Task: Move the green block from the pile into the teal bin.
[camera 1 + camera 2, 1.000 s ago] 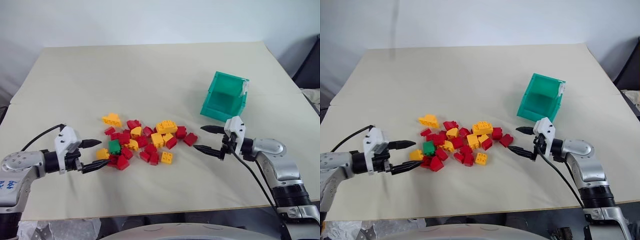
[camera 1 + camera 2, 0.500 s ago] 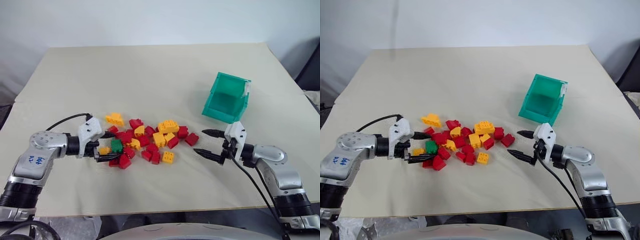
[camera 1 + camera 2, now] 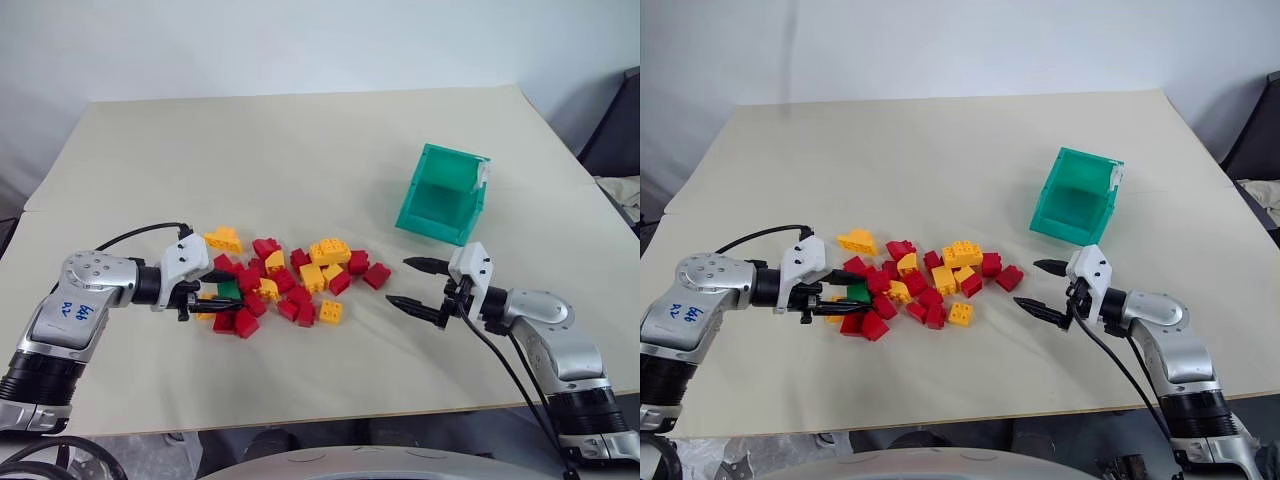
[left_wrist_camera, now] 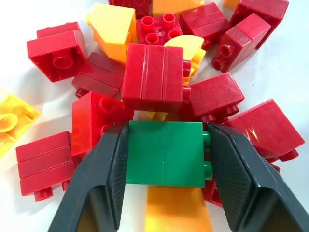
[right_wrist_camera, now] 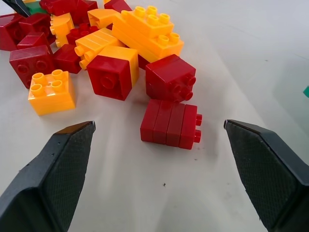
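Observation:
The green block (image 4: 164, 153) lies at the left edge of the pile (image 3: 300, 275) of red and yellow bricks, resting on a yellow brick. My left gripper (image 3: 225, 290) reaches into the pile from the left and is shut on the green block; its black fingers (image 4: 108, 179) press against the block's two opposite sides. The block still sits among the bricks on the table. The teal bin (image 3: 445, 195) stands at the back right, its open side facing up. My right gripper (image 3: 408, 282) hovers open just right of the pile, in front of the bin, holding nothing.
The bricks lie on a beige table (image 3: 300, 140) with bare surface behind and in front of the pile. A lone red brick (image 5: 170, 124) lies between the right gripper's fingers and the pile. A black cable loops from the left wrist.
The left gripper's fingers have closed in from wide open onto the green block's sides. The right gripper has stayed open in place.

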`<action>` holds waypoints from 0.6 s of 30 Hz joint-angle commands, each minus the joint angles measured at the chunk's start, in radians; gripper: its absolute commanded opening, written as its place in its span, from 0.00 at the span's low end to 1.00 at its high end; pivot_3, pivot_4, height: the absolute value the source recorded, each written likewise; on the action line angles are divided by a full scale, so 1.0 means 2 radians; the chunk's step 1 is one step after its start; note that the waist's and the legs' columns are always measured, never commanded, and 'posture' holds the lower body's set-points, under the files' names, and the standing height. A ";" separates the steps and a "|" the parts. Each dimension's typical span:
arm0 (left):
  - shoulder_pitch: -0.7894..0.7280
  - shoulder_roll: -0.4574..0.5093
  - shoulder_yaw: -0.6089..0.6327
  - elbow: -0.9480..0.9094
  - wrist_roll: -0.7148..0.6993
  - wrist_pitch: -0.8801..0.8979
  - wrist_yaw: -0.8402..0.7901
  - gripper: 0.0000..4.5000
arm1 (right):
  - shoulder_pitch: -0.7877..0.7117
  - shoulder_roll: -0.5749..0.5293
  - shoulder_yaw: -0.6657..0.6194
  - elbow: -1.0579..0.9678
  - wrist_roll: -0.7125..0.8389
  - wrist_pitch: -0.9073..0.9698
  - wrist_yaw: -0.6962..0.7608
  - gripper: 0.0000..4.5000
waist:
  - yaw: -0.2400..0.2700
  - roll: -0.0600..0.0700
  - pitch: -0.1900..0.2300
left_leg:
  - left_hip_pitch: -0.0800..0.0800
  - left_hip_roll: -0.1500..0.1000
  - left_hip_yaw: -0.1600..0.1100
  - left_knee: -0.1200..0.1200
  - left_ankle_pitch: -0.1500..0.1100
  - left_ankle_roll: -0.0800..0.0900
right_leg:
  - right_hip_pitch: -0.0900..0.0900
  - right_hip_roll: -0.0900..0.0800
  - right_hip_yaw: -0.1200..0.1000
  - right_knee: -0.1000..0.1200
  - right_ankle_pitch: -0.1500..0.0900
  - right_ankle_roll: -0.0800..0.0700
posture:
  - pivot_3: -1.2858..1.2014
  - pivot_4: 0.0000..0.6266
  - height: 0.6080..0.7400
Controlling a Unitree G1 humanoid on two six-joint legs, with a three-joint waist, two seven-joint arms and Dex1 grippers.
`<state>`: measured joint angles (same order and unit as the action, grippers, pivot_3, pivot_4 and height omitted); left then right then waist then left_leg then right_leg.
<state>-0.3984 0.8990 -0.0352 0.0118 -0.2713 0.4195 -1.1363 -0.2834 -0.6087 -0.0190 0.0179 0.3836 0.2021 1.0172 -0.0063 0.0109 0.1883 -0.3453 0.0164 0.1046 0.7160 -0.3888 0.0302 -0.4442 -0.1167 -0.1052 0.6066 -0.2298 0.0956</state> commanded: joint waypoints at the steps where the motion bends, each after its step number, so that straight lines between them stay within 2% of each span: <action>1: -0.019 -0.001 0.045 -0.008 -0.042 0.027 -0.002 0.47 | -0.013 -0.005 -0.017 0.000 0.008 -0.006 0.003 1.00 | 0.000 0.000 0.000 | 0.000 0.000 0.000 0.000 0.000 0.000 | 0.000 0.000 0.000 0.000 0.000 0.000 | 0.52 0.24 1.00; 7: -0.064 0.005 0.084 -0.048 -0.114 0.101 -0.007 0.47 | -0.019 -0.009 -0.025 0.010 0.005 -0.010 0.002 1.00 | 0.003 -0.001 0.000 | -0.002 0.000 -0.001 0.000 0.000 0.000 | -0.001 0.000 -0.001 -0.001 0.000 0.000 | 0.52 0.24 1.00; 9: -0.092 -0.011 0.079 -0.060 -0.127 0.111 0.001 0.47 | -0.020 -0.011 -0.030 0.012 0.005 -0.009 0.000 1.00 | 0.003 -0.001 0.000 | -0.003 0.000 -0.002 0.001 0.000 0.001 | -0.001 0.000 -0.001 -0.002 0.000 0.000 | 0.52 0.24 1.00; 13: -0.154 -0.091 0.015 -0.050 -0.102 0.090 0.028 0.47 | -0.010 -0.027 -0.052 0.002 0.011 0.001 -0.005 1.00 | 0.006 -0.001 0.000 | -0.003 -0.001 -0.002 0.002 -0.001 0.001 | 0.000 0.000 -0.001 -0.002 0.001 0.001 | 0.52 0.24 1.00; 18: -0.187 -0.205 -0.071 0.045 -0.012 -0.027 0.065 0.47 | 0.027 -0.057 -0.092 -0.032 0.026 0.027 -0.005 1.00 | 0.013 -0.001 0.000 | -0.003 -0.003 0.000 0.002 -0.001 0.001 | 0.000 0.000 -0.001 -0.003 0.001 0.002 | 0.52 0.24 1.00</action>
<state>-0.7521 0.5133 -0.1527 0.0677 -0.3435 0.4502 -1.0274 -0.2545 -0.6986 -0.1507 0.0073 0.4001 0.2354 1.0024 0.0203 0.0094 0.1890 -0.3519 0.0110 0.1043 0.7194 -0.3899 0.0330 -0.4447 -0.1153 -0.1068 0.6004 -0.2275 0.0990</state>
